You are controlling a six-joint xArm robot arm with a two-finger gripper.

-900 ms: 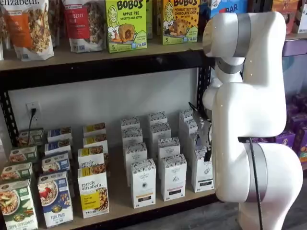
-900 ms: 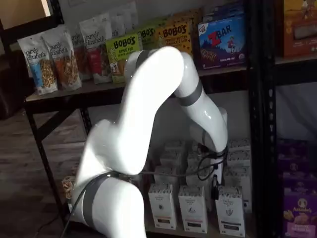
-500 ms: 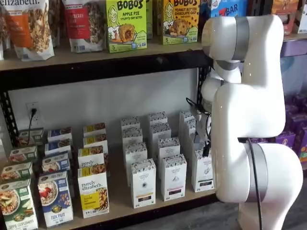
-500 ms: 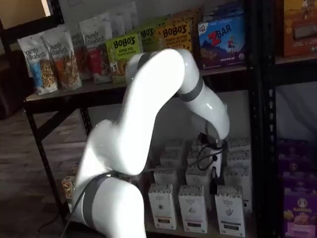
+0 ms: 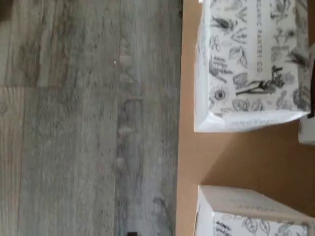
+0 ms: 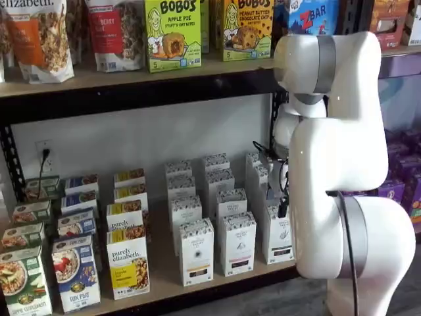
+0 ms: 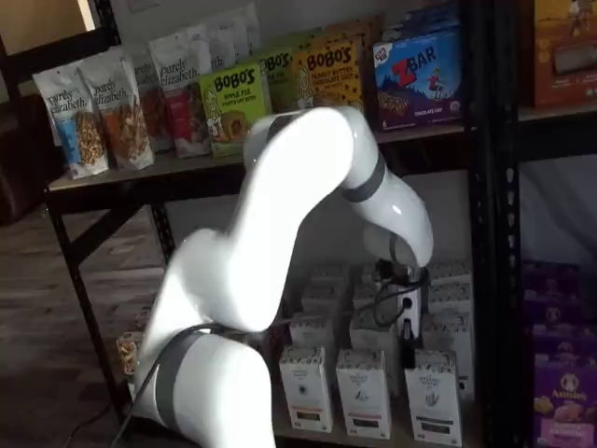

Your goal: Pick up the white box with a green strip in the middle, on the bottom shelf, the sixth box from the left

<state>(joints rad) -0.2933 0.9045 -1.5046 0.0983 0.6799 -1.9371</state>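
While the white jointed arm bends low in front of the rack, the upper board carries goods with readable print: "purely elizabeth" granola bags, a green "BOBO'S APPLE PIE" box, a yellow "BOBO'S PEANUT BUTTER CHOCOLATE CHIP" box and a blue "ZBAR" carton.

Below, the counter is a light tan wooden board with a black metal front rail. At its front left corner stand cereal cartons and a "purely elizabeth" box with a yellow panel. Toward its right end, tall slim white cartons with grey botanical tops stand in rows running front to back.

The white box named in the task stands at the counter's front edge near the right end, just beside the arm's wrist. In the wrist view a carton top reads "ORGANIC PANTRY CO", next to grey wood-grain flooring.

The tool hangs among the cartons with a looping black cable; whether its fingers are apart or together cannot be told.
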